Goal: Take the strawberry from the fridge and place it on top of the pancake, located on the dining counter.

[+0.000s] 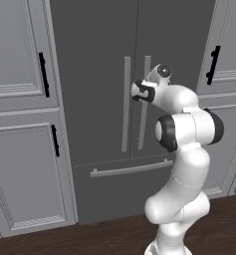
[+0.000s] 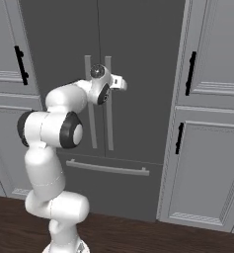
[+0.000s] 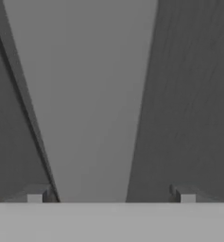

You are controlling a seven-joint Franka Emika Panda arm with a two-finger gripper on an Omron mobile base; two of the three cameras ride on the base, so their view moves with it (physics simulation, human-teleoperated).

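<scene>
no readable text, labels, brands, numbers or signs

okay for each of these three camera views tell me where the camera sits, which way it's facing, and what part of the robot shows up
Left base view: behind the arm to its left, facing the closed fridge; arm at lower right, hand at the handles.
Right base view: behind to its right, same fridge doors; arm at lower left.
Hand view: on the hand, looking along the open fingers straddling a silver handle.
Both base views share fridge, cabinets and arm.
</scene>
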